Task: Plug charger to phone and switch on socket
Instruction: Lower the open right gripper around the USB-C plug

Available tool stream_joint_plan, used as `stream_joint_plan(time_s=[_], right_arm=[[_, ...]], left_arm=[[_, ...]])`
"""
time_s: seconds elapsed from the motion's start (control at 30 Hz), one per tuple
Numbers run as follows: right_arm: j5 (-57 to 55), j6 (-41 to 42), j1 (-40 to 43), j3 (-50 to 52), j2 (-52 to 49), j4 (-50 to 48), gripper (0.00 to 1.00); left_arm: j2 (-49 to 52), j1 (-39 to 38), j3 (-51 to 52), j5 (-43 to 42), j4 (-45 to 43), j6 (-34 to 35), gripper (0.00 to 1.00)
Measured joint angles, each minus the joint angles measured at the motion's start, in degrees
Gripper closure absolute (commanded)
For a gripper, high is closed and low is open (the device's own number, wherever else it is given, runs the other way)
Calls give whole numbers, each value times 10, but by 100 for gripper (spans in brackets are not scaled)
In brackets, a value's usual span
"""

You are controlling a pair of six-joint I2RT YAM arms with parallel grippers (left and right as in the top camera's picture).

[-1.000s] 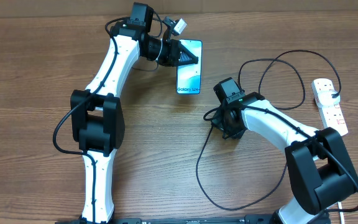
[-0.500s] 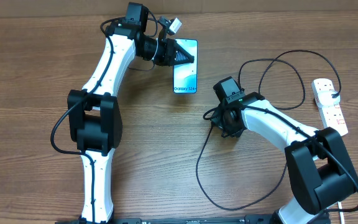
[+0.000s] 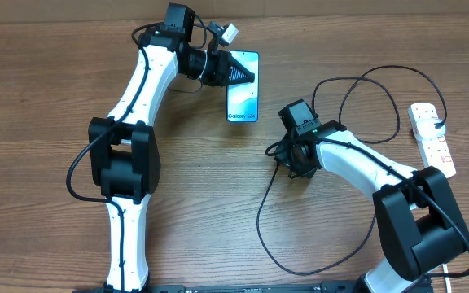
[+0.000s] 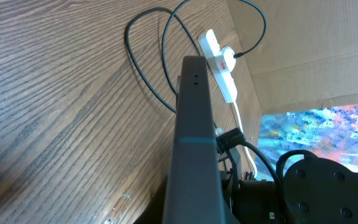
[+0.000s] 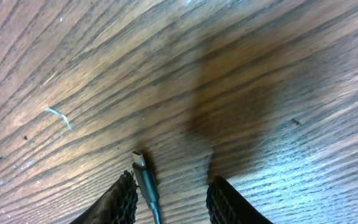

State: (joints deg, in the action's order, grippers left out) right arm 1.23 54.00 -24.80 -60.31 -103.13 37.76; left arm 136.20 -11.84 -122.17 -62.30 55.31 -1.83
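Teal phone lengthwise fwd-back (label nearest)

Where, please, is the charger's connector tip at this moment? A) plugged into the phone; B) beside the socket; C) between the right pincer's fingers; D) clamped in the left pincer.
C: the right wrist view shows the connector tip between the parted fingers of the right pincer.

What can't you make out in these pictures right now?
- Socket switch position: too small in overhead and left wrist views.
- Phone charging port: too small overhead; left wrist view shows only a dark edge.
- Left gripper fingertips: hidden by the phone in left wrist view.
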Motion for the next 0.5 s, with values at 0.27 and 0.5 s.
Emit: stream_joint_plan(time_s=[0.27, 0.5], right_arm=[[9, 0, 0, 0, 0, 0, 63], [14, -3, 0, 0, 0, 0, 65]], left_arm=[[0, 0, 0, 0, 1, 0, 96], [0, 0, 0, 0, 3, 0, 96]])
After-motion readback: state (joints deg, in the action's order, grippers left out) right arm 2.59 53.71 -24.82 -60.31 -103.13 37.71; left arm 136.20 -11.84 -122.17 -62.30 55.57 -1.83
